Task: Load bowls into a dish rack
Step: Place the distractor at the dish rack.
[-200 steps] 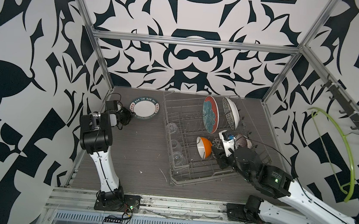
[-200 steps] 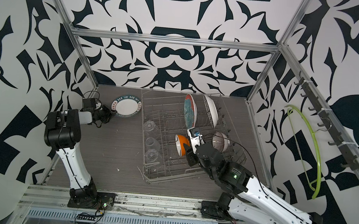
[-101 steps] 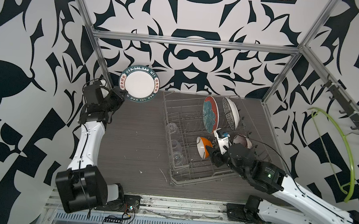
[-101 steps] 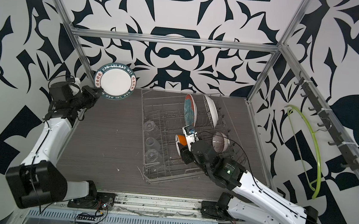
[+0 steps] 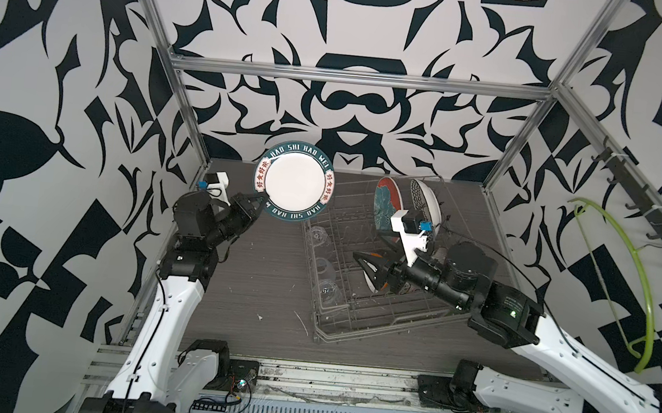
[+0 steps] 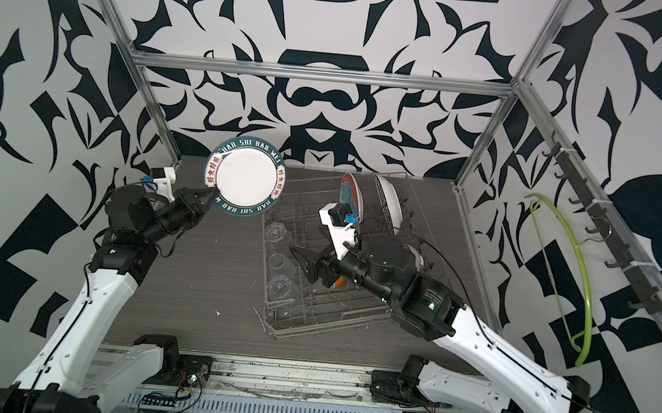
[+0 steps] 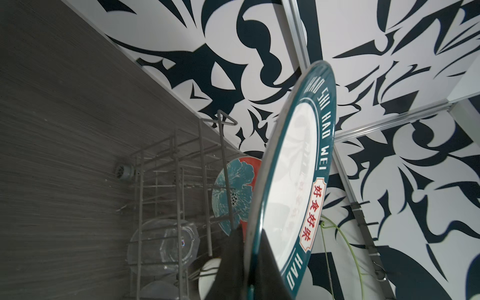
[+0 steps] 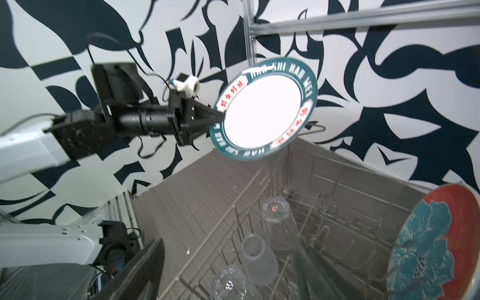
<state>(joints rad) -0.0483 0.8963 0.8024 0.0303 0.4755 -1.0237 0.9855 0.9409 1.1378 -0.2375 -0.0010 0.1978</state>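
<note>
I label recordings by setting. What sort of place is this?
Probably a robot test booth, not a kitchen: patterned walls on a metal frame, a dish rack on a table, with a left arm and right arm at its edge.

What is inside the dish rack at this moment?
In the dish rack: three clear glasses, a flower plate and a patterned bowl standing on edge. An orange bowl is half hidden behind the open right pincer; the arm covers whatever lies beneath it.

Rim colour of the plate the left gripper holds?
Dark teal, white lettering, red characters on white panels. The plate shows best in the left wrist view.
</note>
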